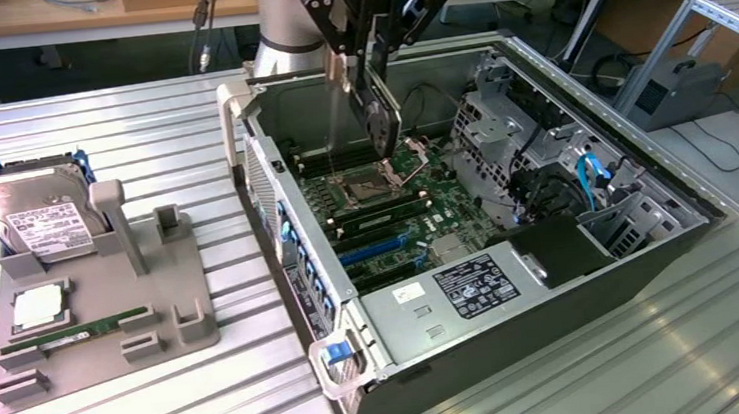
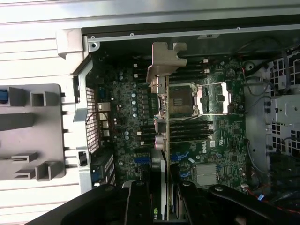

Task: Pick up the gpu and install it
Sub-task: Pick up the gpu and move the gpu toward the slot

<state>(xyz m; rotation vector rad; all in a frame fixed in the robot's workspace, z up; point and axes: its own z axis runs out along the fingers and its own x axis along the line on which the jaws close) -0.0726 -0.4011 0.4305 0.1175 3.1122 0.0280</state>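
My gripper [image 1: 365,65] is shut on the gpu [image 1: 378,121], a thin dark card with a silvery metal bracket, held edge-down. It hangs over the open computer case [image 1: 615,256], above the CPU socket area of the motherboard [image 1: 384,216], apart from the board. In the wrist view the gpu [image 2: 164,108] appears edge-on, its metal bracket [image 2: 165,58] at the far end, and the black fingers [image 2: 138,199] clamp it on both sides around my gripper [image 2: 164,192]. Blue expansion slots [image 1: 373,250] lie lower on the board, towards the case's near end.
A grey holder tray [image 1: 98,321] stands on the slatted table at the exterior view's left, with a silver hard drive [image 1: 38,221], a green memory stick [image 1: 79,333] and a square chip [image 1: 37,306]. Drive cages and cables [image 1: 567,170] fill the case's right side.
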